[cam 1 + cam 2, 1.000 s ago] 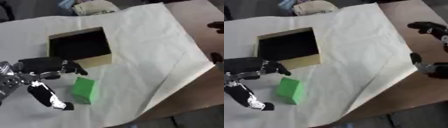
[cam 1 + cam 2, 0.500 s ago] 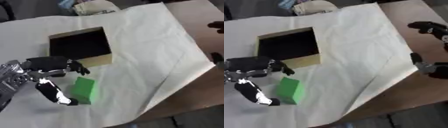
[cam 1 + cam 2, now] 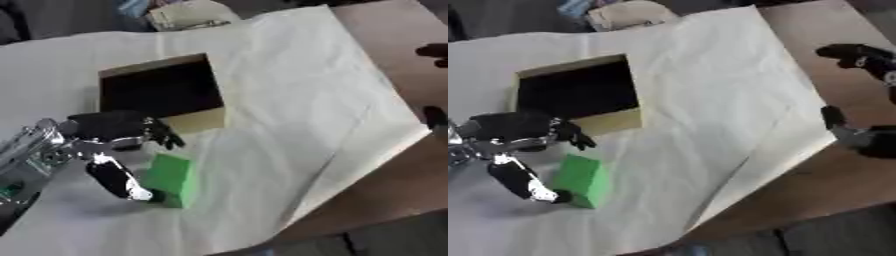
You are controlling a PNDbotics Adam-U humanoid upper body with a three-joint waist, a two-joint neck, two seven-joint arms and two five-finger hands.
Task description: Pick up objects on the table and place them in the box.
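The left hand point(image 3: 109, 145) is spreading wide around the green block point(image 3: 170, 179), thumb touching its near left corner and fingers arching above its far end; the block is lying on the white sheet point(image 3: 289, 100) just in front of the open box point(image 3: 161, 91). Only the right eye view is showing the right hand point(image 3: 866, 100) properly, hovering open over the bare tabletop point(image 3: 833, 170) at the right edge; the left eye view is catching just its dark fingertips.
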